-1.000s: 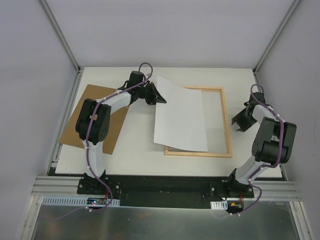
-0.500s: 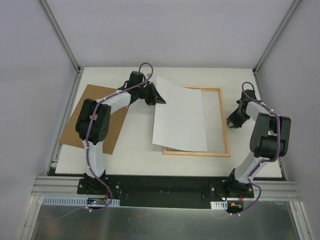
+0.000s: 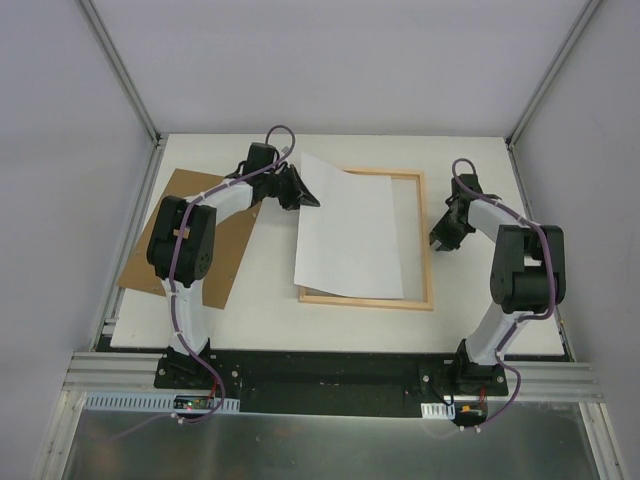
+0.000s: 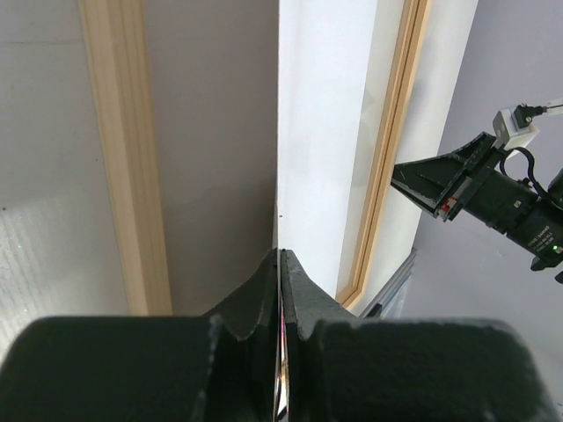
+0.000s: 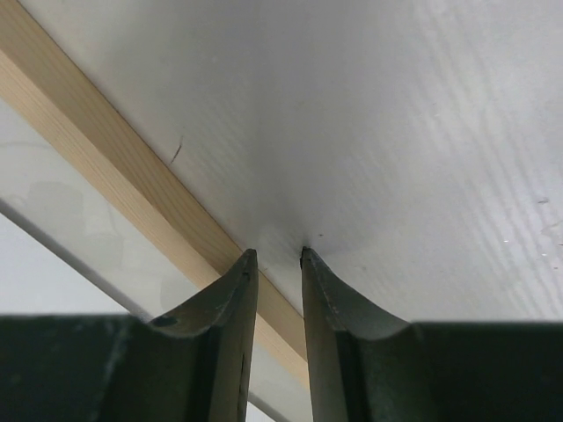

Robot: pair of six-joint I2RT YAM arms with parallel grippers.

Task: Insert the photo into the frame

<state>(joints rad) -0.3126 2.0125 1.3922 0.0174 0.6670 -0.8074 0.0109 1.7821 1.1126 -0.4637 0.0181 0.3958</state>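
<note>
**One high overview, two wrist close-ups**
The top camera looks down from above and behind the arm bases (image 3: 185,365) at its lower edge, holding the whole table (image 3: 370,150). The left wrist view skims low across the frame (image 4: 123,158) toward the right arm (image 4: 506,207) at its right. The right wrist view sits close over one frame strip. All three share the frame.

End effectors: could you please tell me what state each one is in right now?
Left end effector: closed, holding the photo by its edge.
Right end effector: slightly open, holding nothing, tips beside the frame.
</note>
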